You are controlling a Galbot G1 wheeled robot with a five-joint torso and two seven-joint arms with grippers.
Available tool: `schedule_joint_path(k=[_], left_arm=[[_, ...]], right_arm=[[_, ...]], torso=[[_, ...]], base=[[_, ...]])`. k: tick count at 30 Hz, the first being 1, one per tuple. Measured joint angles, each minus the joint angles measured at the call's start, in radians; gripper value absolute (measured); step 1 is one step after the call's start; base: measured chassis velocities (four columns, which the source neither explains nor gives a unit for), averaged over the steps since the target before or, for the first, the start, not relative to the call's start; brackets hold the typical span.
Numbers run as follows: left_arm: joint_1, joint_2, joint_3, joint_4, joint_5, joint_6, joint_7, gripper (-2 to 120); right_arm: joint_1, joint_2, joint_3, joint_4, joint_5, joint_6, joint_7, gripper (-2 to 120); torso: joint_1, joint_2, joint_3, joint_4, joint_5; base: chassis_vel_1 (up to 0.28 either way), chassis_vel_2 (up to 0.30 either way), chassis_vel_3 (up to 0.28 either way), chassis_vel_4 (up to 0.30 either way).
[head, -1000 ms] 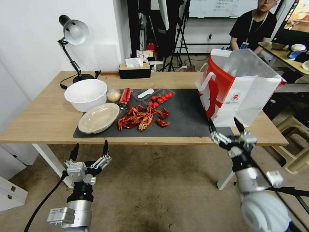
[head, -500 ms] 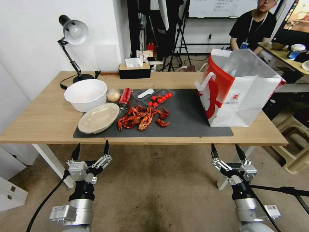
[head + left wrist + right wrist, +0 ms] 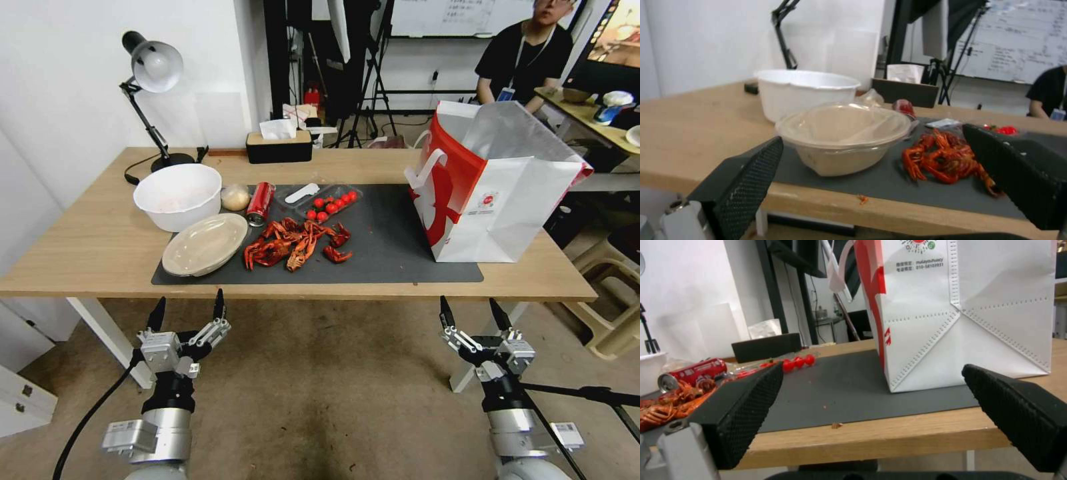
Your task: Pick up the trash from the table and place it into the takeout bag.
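Light-wood worktop [image 3: 93, 253] with a dark mat [image 3: 393, 247] runs across the head view, and most of the trash lies on it at about nine to ten o'clock from the mat's middle: the beige plate [image 3: 205, 244] at the mat's near left corner, the red can [image 3: 260, 203] on its side just behind it, and the small beige ball [image 3: 235, 197] between the can and the big white bowl [image 3: 177, 196]. Red crayfish shells [image 3: 297, 243] lie beside the plate. The white-and-red takeout bag [image 3: 497, 183] stands upright on the mat's far right end, at about three o'clock, mouth open. What has changed is the right arm: a second ago its pincer was raised in front of the bag's near corner, and now the right pincer [image 3: 475, 315] has come down and back to in front of the worktop's front edge, jaws wide apart and holding nothing, facing the bag's base in its wrist view. The left pincer [image 3: 187, 310] sits low in front of the worktop's left end, equally wide open and empty, much as it was, with the plate [image 3: 842, 133] straight ahead in its wrist view. Judging by this, both arms are back at a ready pose between picks; the plate, can and ball are yet to be bagged.
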Motion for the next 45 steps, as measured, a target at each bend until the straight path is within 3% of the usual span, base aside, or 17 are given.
schedule_joint_path(k=[4, 13, 16, 17, 20, 21, 22, 24, 28, 45], left_arm=[[-0.001, 0.001, 0.000, 0.000, -0.005, 0.003, -0.002, 100], [-0.034, 0.017, 0.000, -0.008, -0.124, 0.065, -0.047, 100], [-0.069, 0.036, -0.003, -0.042, -0.311, 0.147, -0.117, 100], [-0.069, 0.036, -0.003, -0.042, -0.311, 0.147, -0.117, 100], [-0.134, 0.055, -0.026, -0.080, -0.618, 0.227, -0.212, 100], [-0.134, 0.055, -0.026, -0.080, -0.618, 0.227, -0.212, 100], [-0.160, 0.060, -0.033, -0.083, -0.719, 0.254, -0.227, 100], [-0.184, 0.062, -0.042, -0.086, -0.813, 0.291, -0.249, 100], [-0.221, 0.062, -0.053, -0.074, -0.878, 0.318, -0.256, 100], [-0.396, 0.074, -0.057, 0.064, -0.921, 0.347, -0.294, 100]], right_arm=[[0.000, 0.000, 0.000, 0.000, 0.000, 0.000, 0.000, 100], [0.000, 0.001, -0.001, 0.000, -0.001, -0.001, -0.001, 100], [0.009, -0.005, -0.007, -0.001, -0.003, -0.007, -0.001, 100], [0.009, -0.005, -0.007, -0.001, -0.003, -0.007, -0.001, 100], [0.041, -0.025, -0.020, -0.009, -0.007, -0.024, 0.003, 100], [0.041, -0.025, -0.020, -0.009, -0.007, -0.024, 0.003, 100], [0.044, -0.028, -0.021, -0.010, -0.007, -0.028, 0.004, 100], [0.049, -0.036, -0.022, -0.012, -0.007, -0.035, 0.005, 100], [0.048, -0.047, -0.020, -0.015, -0.004, -0.039, 0.009, 100], [0.063, -0.058, -0.020, -0.006, 0.002, -0.065, 0.024, 100]], torso=[[0.000, 0.000, 0.000, 0.0000, 0.0000], [0.000, 0.000, 0.000, 0.0000, -0.0001], [0.000, 0.000, 0.000, 0.0000, -0.0001], [0.000, 0.000, 0.000, 0.0000, -0.0001], [0.000, 0.000, 0.000, 0.0002, 0.0000], [0.000, 0.000, 0.000, 0.0002, 0.0000], [0.000, 0.000, 0.000, -0.0003, 0.0001], [0.000, 0.000, 0.000, -0.0001, 0.0000], [0.000, 0.000, 0.000, 0.0000, 0.0001], [0.000, 0.000, 0.000, 0.0000, 0.0000]], base=[[0.000, 0.000, 0.000, 0.000], [0.000, 0.000, 0.000, 0.000], [0.000, 0.000, 0.000, 0.000], [0.000, 0.000, 0.000, 0.000], [0.000, 0.000, 0.000, 0.000], [0.000, 0.000, 0.000, 0.000], [0.000, 0.000, 0.000, 0.000], [0.000, 0.000, 0.000, 0.000], [0.000, 0.000, 0.000, 0.000], [0.000, 0.000, 0.000, 0.000]])
